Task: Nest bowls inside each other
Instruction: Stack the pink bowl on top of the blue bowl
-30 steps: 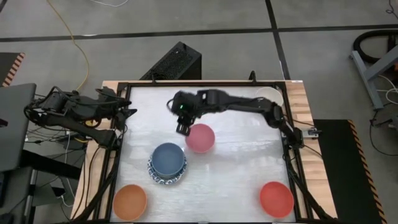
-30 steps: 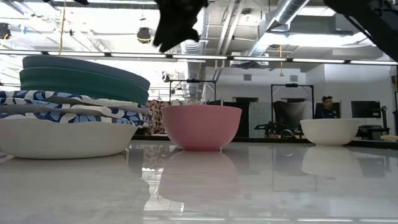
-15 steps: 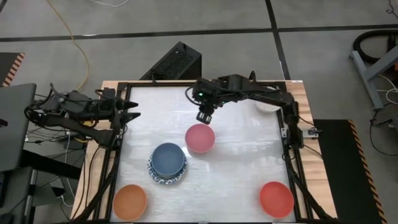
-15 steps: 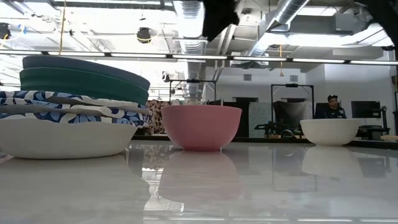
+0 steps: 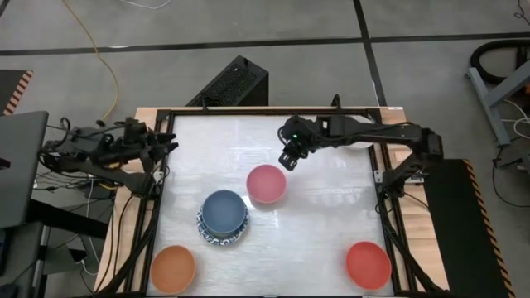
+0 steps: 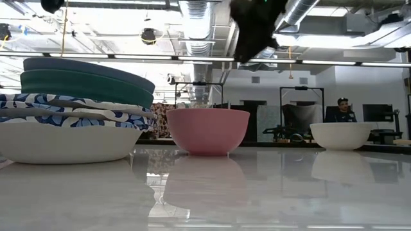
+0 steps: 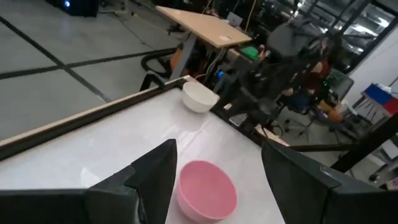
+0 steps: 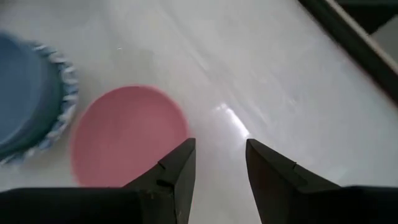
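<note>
- We hold our right claw (image 5: 289, 159) in the air above the bench (image 5: 323, 215), beyond the pink bowl (image 5: 267, 184) and toward the far right; its fingers (image 8: 176, 171) stand apart with bare bench showing between them, and they grip nothing.
- Our left claw (image 5: 168, 146) waits at the far left edge of the bench, fingers (image 7: 155, 180) spread wide and empty.
- The pink bowl sits upright near the middle of the bench, alone, just beside the stack (image 5: 223, 217).
- In that stack we see a dark blue bowl (image 5: 224, 210) on top, a teal bowl (image 6: 83, 86) under it, then blue-patterned rims (image 6: 70, 106), all nested in a white bowl (image 6: 64, 141).
- An orange bowl (image 5: 173, 268) stands at the near left corner and a red bowl (image 5: 368, 265) at the near right, well apart.
- A cream bowl (image 7: 199, 98) sits at the far right edge, partly hidden under our right arm.
</note>
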Robot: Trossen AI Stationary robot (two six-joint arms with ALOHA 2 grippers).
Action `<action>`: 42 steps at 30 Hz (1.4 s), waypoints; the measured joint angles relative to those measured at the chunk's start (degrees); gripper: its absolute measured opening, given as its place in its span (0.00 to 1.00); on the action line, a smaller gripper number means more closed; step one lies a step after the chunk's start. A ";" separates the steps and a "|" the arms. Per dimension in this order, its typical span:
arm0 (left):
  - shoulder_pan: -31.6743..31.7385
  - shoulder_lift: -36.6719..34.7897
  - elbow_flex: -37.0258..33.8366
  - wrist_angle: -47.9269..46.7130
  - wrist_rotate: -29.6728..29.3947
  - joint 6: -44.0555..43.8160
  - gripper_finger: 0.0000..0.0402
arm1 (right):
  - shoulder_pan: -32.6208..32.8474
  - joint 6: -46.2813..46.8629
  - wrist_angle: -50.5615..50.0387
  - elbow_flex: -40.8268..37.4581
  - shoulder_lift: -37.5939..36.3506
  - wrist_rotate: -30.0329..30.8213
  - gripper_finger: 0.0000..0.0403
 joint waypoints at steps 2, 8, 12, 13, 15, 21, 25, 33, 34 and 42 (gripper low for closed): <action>0.00 0.06 -0.21 -0.10 0.02 -0.02 0.56 | -0.14 1.99 4.07 -3.53 0.55 -0.04 0.40; 0.00 0.37 -0.21 -0.26 -0.09 -0.15 0.56 | 2.11 4.17 8.68 -6.72 4.87 -1.20 0.40; 0.00 0.35 -0.19 -0.27 0.07 -0.15 0.56 | 3.25 4.28 9.10 -6.78 8.04 -1.09 0.40; 0.00 0.37 -0.21 -0.35 0.04 -0.13 0.56 | 3.57 4.28 9.09 -6.72 8.79 -1.09 0.40; 0.00 0.35 -0.20 -0.50 0.00 0.14 0.56 | 4.10 4.28 8.83 -6.73 10.56 -1.14 0.40; 0.00 0.35 -0.19 -1.32 -0.13 -0.11 0.56 | 4.39 4.72 8.93 -6.76 13.03 -1.29 0.40; 0.01 0.36 -0.20 -1.35 -0.16 -0.13 0.56 | 3.86 4.44 9.50 -6.74 13.81 -1.28 0.40; 0.02 0.37 -0.19 -1.49 -0.22 0.14 0.56 | 3.60 2.64 10.01 -6.81 17.13 -2.83 0.35; 0.00 0.37 -0.19 -1.51 -0.22 0.30 0.56 | 3.62 2.50 10.09 -6.83 17.71 -3.97 0.33; 0.01 0.37 -0.19 -1.64 -0.34 1.33 0.56 | 3.97 4.94 10.49 -6.65 17.64 -5.79 0.03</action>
